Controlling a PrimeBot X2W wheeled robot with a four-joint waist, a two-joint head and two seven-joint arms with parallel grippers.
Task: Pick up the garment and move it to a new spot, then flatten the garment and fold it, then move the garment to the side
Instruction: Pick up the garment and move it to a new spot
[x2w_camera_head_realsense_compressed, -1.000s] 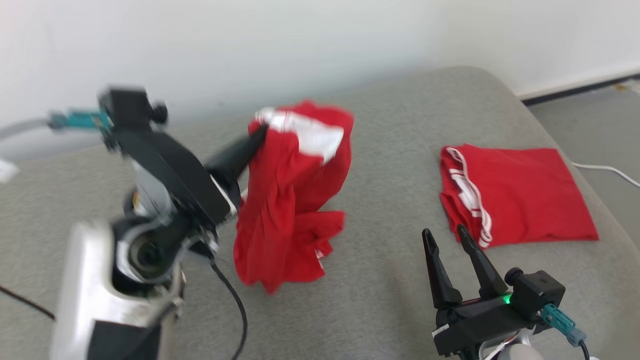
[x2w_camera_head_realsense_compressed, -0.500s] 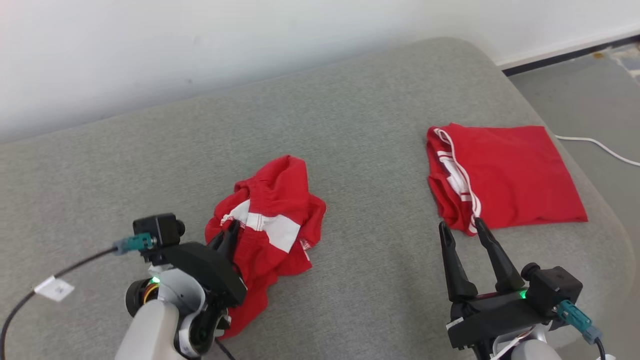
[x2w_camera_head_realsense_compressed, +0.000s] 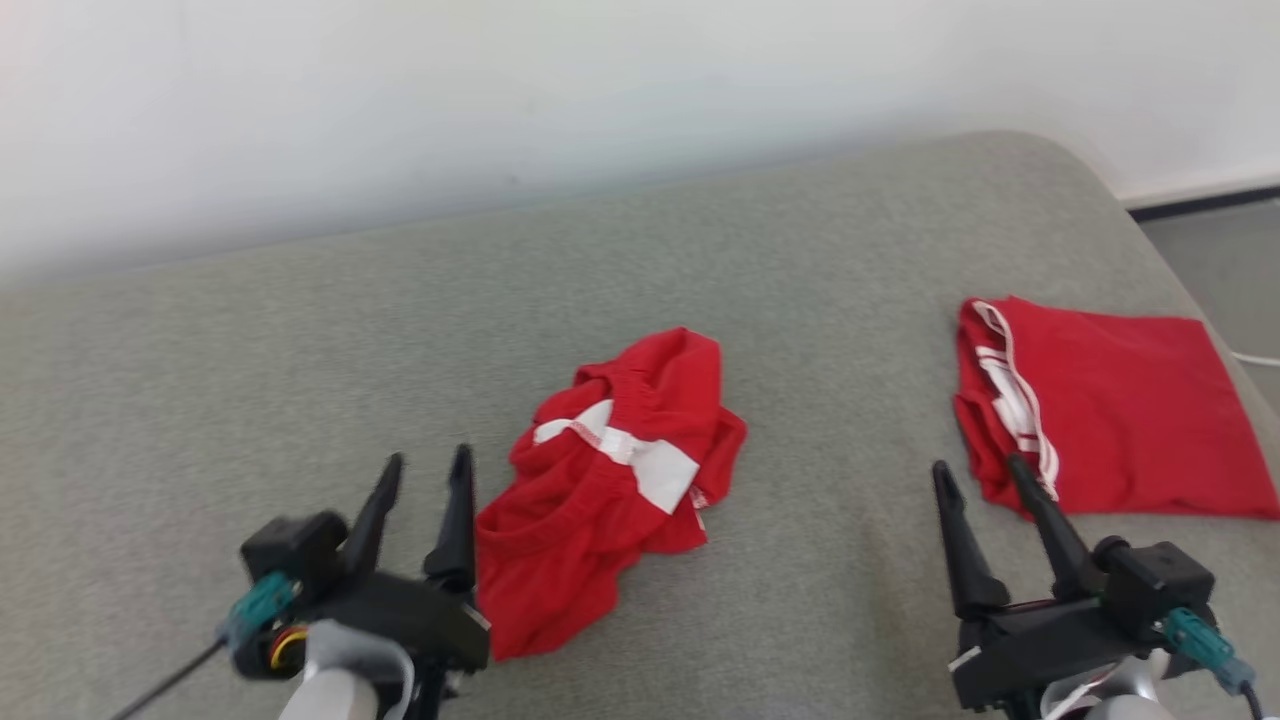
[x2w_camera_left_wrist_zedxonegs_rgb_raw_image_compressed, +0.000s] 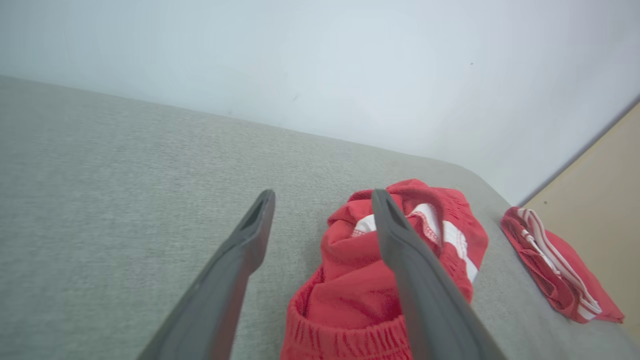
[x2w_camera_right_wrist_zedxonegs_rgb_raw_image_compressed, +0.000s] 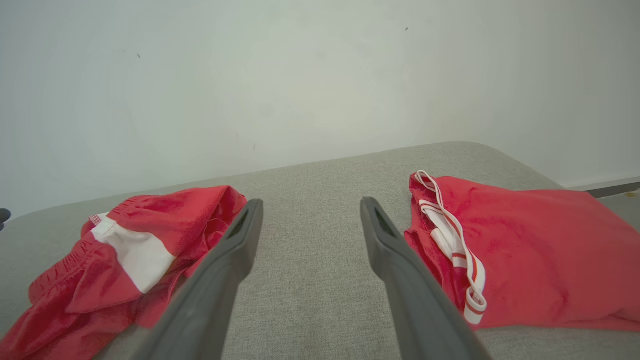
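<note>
left gripper (x2w_camera_head_realsense_compressed: 428, 458): jaws apart, nothing held, only grey cushion (x2w_camera_head_realsense_compressed: 250, 350) in the gap. crumpled red garment (x2w_camera_head_realsense_compressed: 610, 490) lies in a heap on the cushion, just outboard of this gripper's right finger. In the left wrist view that finger overlaps the heap; can't tell if it touches the cloth. The garment's white band faces up, with the elastic waistband at the end nearest the gripper base.

right gripper (x2w_camera_head_realsense_compressed: 976, 465): jaws also apart and empty, bare cushion between them. folded red garment (x2w_camera_head_realsense_compressed: 1110, 410) with a white-striped edge lies flat just outboard of its right finger. In the head view the fingertip overlaps the near corner; contact unclear.

The heap sits between the two grippers, nearer the left one and well apart from the folded piece. white wall (x2w_camera_head_realsense_compressed: 500, 90) lies beyond both sets of fingertips.
</note>
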